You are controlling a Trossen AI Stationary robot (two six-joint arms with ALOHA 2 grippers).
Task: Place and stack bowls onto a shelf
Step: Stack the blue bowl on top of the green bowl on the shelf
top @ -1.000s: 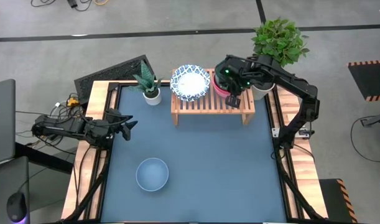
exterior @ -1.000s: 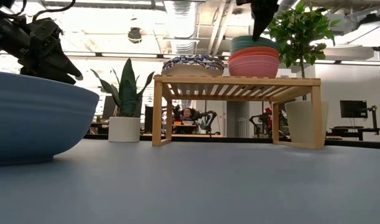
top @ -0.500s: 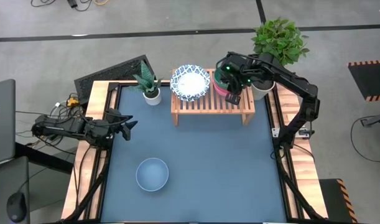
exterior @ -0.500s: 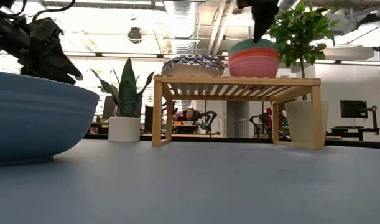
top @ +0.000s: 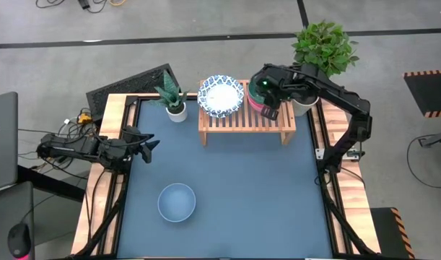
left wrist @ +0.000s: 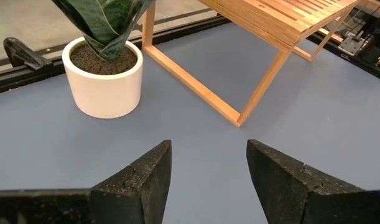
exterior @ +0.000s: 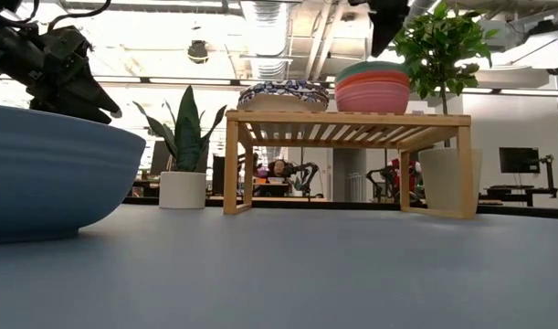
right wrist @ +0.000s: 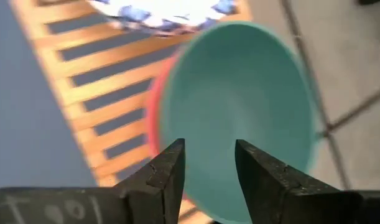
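The right gripper (right wrist: 206, 177) hangs just above the stack of plain bowls at the right end of the wooden shelf (top: 247, 118), its jaws parted a little and holding nothing. The green bowl (right wrist: 239, 118) sits on top of that stack, nested in a red bowl (exterior: 372, 79) and a pink bowl (exterior: 373, 97) beneath it. At the shelf's left end rests the stack of white bowls with blue-patterned rims (top: 221, 94). The shelf stands at the far edge of the blue bench (top: 234, 188), between a spiky snake plant in a white pot (top: 172, 97) and a leafy green plant (top: 322, 45). A light blue bowl (top: 177, 201) sits alone on the bench, well apart from the shelf, toward the near left. The left gripper (left wrist: 208, 171) waits over the bench's left edge, its jaws open and empty, pointing toward the snake plant and the shelf's leg.
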